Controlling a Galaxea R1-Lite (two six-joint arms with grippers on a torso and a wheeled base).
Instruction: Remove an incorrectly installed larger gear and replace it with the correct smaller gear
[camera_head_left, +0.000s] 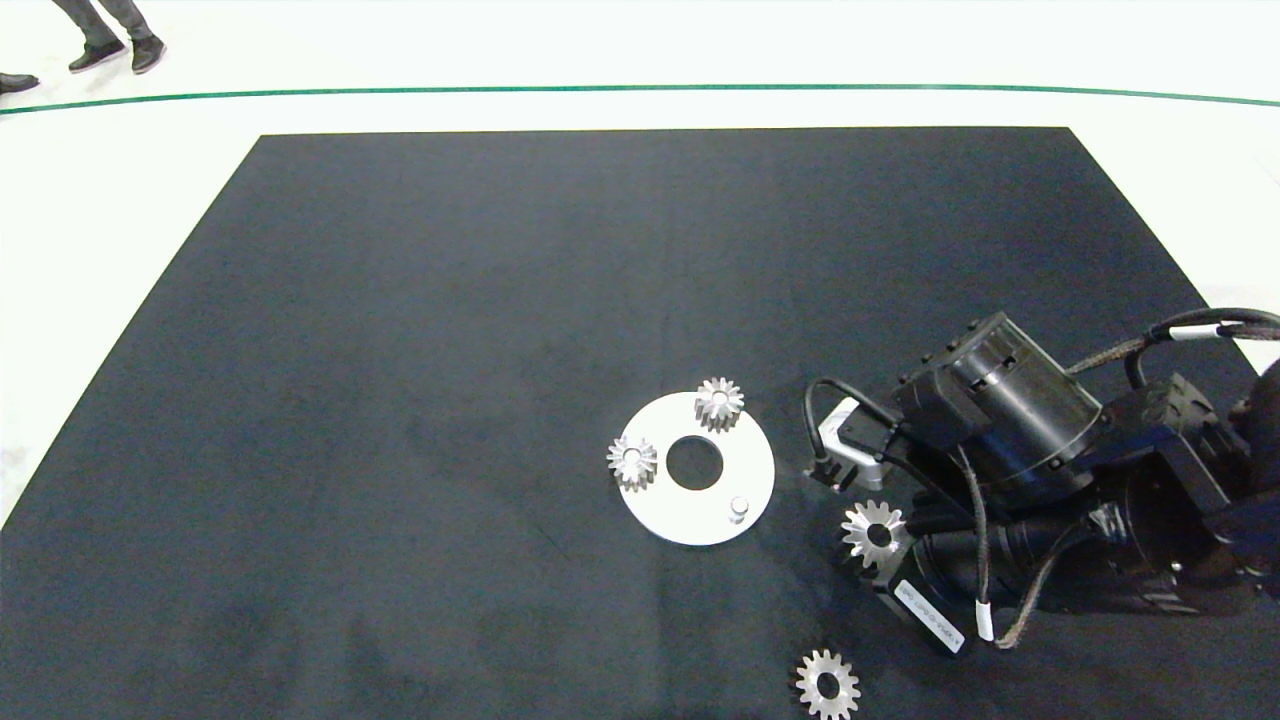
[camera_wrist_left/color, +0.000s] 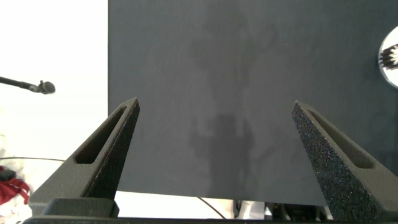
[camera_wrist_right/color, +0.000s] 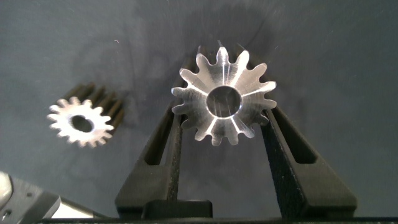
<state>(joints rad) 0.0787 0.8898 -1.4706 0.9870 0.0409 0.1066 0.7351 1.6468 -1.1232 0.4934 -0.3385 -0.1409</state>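
Observation:
My right gripper (camera_wrist_right/color: 224, 118) is shut on the larger gear (camera_wrist_right/color: 245, 78), a wide silver gear with long star-like teeth, held flat between both fingers. In the head view this larger gear (camera_head_left: 862, 522) sits just right of the white disc (camera_head_left: 680, 510), off its pegs. The smaller gear (camera_head_left: 815, 678) lies loose on the black mat near the front edge, close to the held gear; it also shows in the right wrist view as the smaller gear (camera_wrist_right/color: 99, 127). One peg (camera_head_left: 738, 508) on the disc stands bare. My left gripper (camera_wrist_left/color: 214, 106) is open over the mat's edge, out of the head view.
Two twin small gears (camera_head_left: 719, 402) (camera_head_left: 632, 462) sit on the disc's other pegs. The black mat (camera_head_left: 450, 300) covers most of the table. A person's shoes (camera_head_left: 100, 52) show at the far left, beyond a green line.

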